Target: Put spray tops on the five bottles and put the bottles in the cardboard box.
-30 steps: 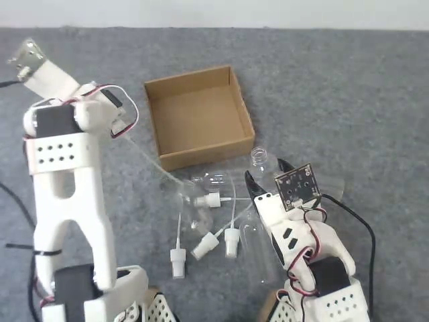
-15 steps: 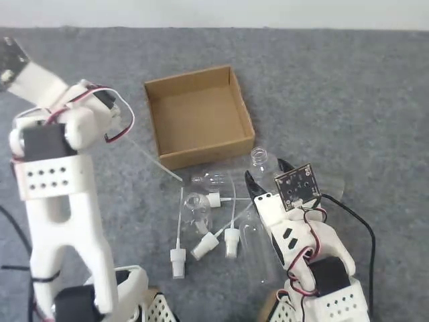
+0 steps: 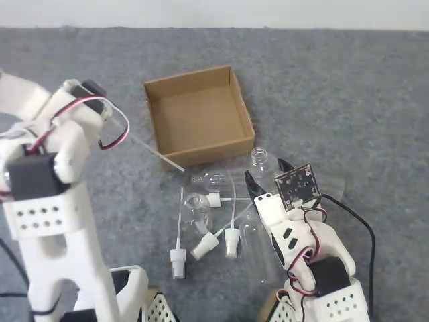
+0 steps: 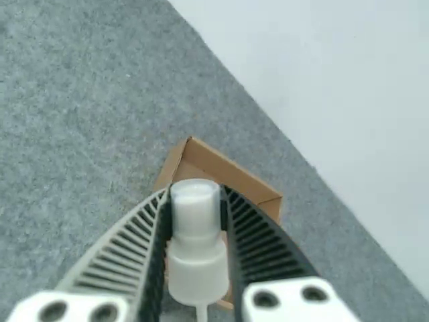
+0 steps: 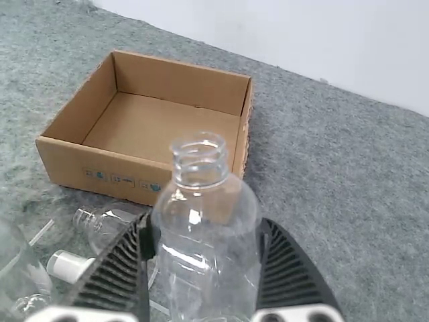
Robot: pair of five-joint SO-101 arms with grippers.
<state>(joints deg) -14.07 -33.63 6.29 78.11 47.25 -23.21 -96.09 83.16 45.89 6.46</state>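
My left gripper (image 4: 194, 196) is shut on a white spray top (image 4: 196, 231) held above the carpet, with the cardboard box (image 4: 224, 176) beyond it. In the high view the top's thin dip tube (image 3: 157, 154) slants out from under the raised left arm (image 3: 50, 154) toward the box's near corner. My right gripper (image 3: 265, 170) (image 5: 204, 225) is shut on an upright clear bottle (image 3: 260, 158) (image 5: 201, 201) with an open neck, just in front of the empty box (image 3: 199, 114) (image 5: 157, 127).
Several loose spray tops (image 3: 204, 245) and two clear bottles (image 3: 198, 206) lie in a heap on the grey carpet between the arms, in front of the box. One lying bottle (image 5: 107, 220) and a spray top (image 5: 64, 265) are beside my right gripper.
The left arm has swung up and toward the left edge of the high view, drawing the dip tube away from the heap. The right arm and its bottle have not moved.
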